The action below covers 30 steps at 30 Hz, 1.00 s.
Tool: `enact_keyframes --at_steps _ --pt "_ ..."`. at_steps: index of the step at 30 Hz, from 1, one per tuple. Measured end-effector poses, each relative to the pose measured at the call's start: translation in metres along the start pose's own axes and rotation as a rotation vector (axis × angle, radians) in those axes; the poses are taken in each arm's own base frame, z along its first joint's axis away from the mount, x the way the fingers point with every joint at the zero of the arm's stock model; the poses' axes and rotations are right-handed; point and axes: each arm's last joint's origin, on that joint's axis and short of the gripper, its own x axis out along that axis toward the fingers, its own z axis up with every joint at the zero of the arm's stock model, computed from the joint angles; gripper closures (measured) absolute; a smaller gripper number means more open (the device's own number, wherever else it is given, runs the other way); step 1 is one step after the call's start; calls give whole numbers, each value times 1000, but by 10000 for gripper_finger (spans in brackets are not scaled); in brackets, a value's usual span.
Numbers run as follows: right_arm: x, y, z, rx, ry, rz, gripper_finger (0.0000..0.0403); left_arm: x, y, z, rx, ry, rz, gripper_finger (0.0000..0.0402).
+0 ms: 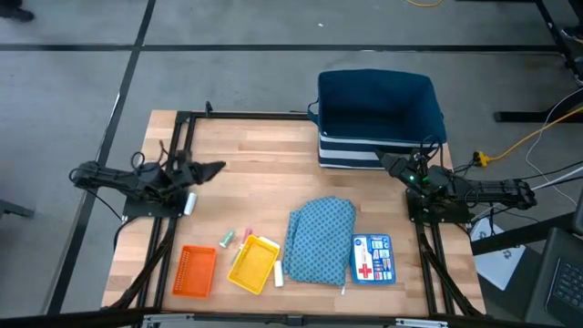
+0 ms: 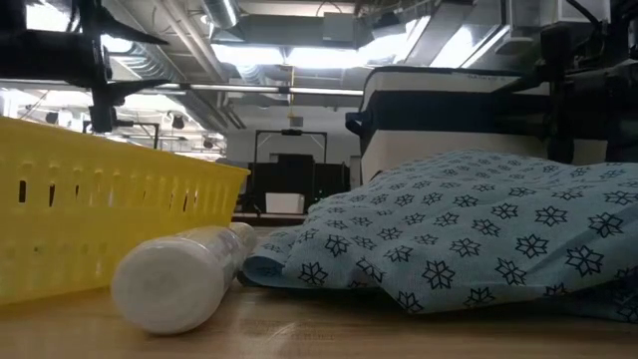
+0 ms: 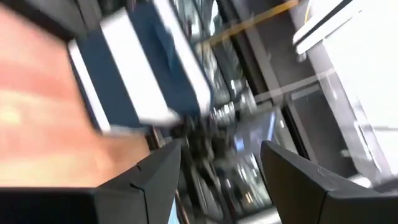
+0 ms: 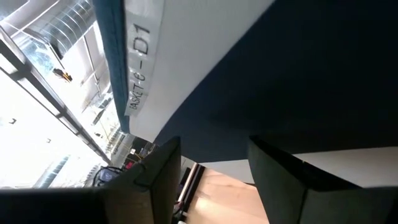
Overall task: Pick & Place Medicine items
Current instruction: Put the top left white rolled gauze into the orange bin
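Left gripper [image 1: 215,168] moves at the counter's [image 1: 255,146] left side, jaws spread, holding nothing. Right gripper [image 1: 390,164] waits by the blue basket [image 1: 378,114], jaws spread too. Medicine items lie near the front: green bottle [image 1: 227,240] & pink stick [image 1: 244,231] just beside the yellow tray [image 1: 252,264], white tube [image 1: 279,273] touching the blue cloth [image 1: 317,239].
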Motion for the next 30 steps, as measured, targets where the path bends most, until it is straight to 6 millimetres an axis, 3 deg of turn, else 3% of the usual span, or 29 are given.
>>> enact_keyframes --at_steps 7,17,22,30 --pt "0 0 0 6 0 0 214 6 -39 9 78 165 -41 180" --pt "0 -1 1 6 -37 -22 214 18 -77 9 296 678 391 180" --pt "0 -1 1 6 -42 -24 214 22 -75 1 361 929 641 180" --pt "0 -1 1 -2 -39 -24 214 25 -50 -17 494 1286 954 180"
